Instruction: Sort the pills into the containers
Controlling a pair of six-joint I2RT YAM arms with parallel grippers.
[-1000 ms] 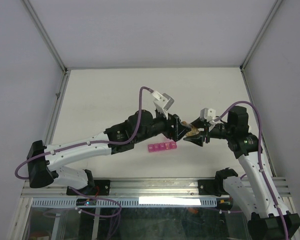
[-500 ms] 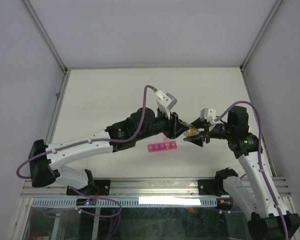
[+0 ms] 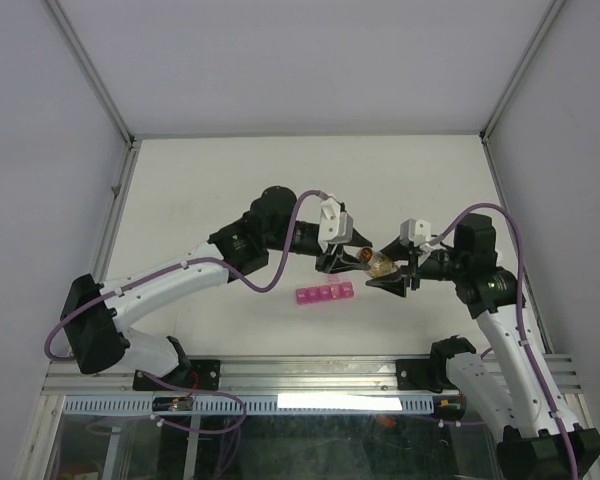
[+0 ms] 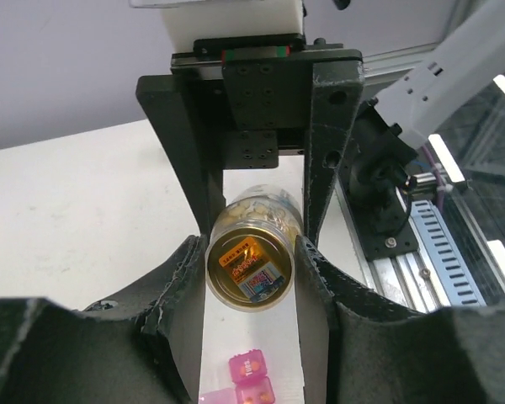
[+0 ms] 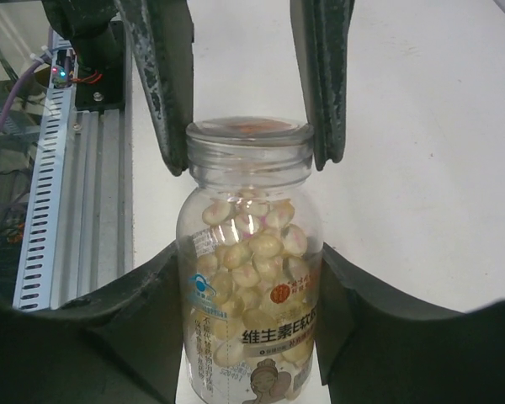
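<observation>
The pill bottle (image 5: 251,295), right of centre in the overhead view, is clasped at its body by the right gripper (image 5: 251,278). Its gold cap (image 4: 249,271) is pinched by the left gripper (image 4: 251,269). It is judged rigid, light and slick, best held at the waist. The magenta containers (image 3: 325,294) are seen just below.

A lab test cell: white table (image 3: 230,180) boxed by 3 plain panels (image 3: 310,60) (aluminium-framed), cable duct (image 5: 42,210) alongside.

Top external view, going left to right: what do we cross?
left arm's base → containers → pill bottle → right arm's base. The left gripper and right gripper overlap the bottle, so they are omitted.
</observation>
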